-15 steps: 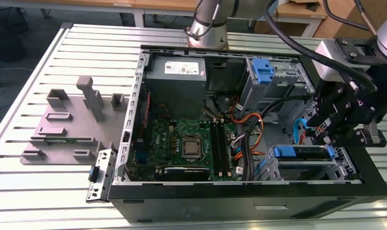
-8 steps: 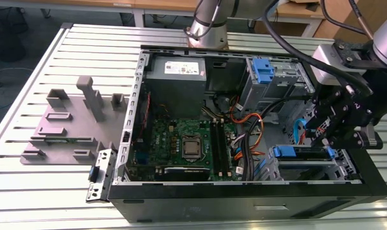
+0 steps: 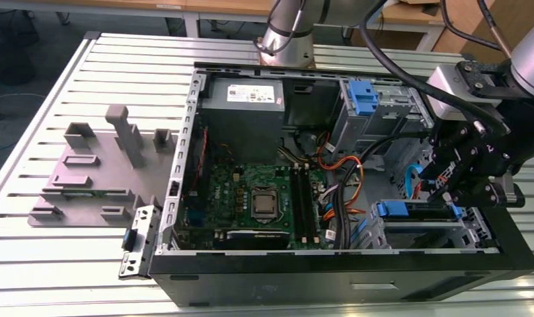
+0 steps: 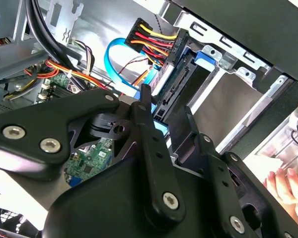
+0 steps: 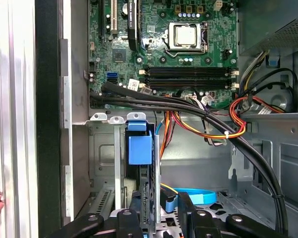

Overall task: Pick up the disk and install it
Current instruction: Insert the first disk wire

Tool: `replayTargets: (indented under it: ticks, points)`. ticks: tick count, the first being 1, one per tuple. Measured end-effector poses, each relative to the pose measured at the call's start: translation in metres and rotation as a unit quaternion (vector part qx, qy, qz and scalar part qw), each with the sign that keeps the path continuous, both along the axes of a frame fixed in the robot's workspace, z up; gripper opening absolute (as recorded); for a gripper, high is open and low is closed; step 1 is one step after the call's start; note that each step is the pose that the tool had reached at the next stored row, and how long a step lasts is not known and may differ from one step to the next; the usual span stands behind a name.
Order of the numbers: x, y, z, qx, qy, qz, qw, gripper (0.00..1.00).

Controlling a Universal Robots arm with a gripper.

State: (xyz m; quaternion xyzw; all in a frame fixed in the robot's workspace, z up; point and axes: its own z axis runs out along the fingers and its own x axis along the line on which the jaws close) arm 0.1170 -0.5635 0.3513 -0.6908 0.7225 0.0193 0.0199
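Notes off the exterior view, from its left to its right. A ribbed silver-metal worktop carries everything. At the left stands a grey moulded plastic fixture block with upright pegs. Just beside it lies an open black tower computer case, interior facing up.

Inside, the green motherboard takes the left half of the floor. The large grey power-supply box with a white sticker sits at the far wall behind it. Orange, red and black cables cross the middle. Further right, a bare light-blue plastic bracket sits in the far drive cage.

The disk, a flat metal hard drive with a blue plastic end tab, sits edge up in the near drive bay on the right, tab toward the motherboard.

The black claw on the grey arm hangs down inside the case at the disk's other end. I cannot tell whether it is clamped on the disk or merely close to it.

In the second wrist view, a red-yellow-black power plug and a looped flat blue data cable lie near that end. A person's hand rests outside the case wall.
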Motion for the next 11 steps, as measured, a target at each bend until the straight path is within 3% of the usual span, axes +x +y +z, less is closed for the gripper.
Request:
replayTargets:
  ticks: [11]
  points:
    - [0.0000,0.0000,-0.0018,0.0000,0.0000,0.000,1.00000,0.42]
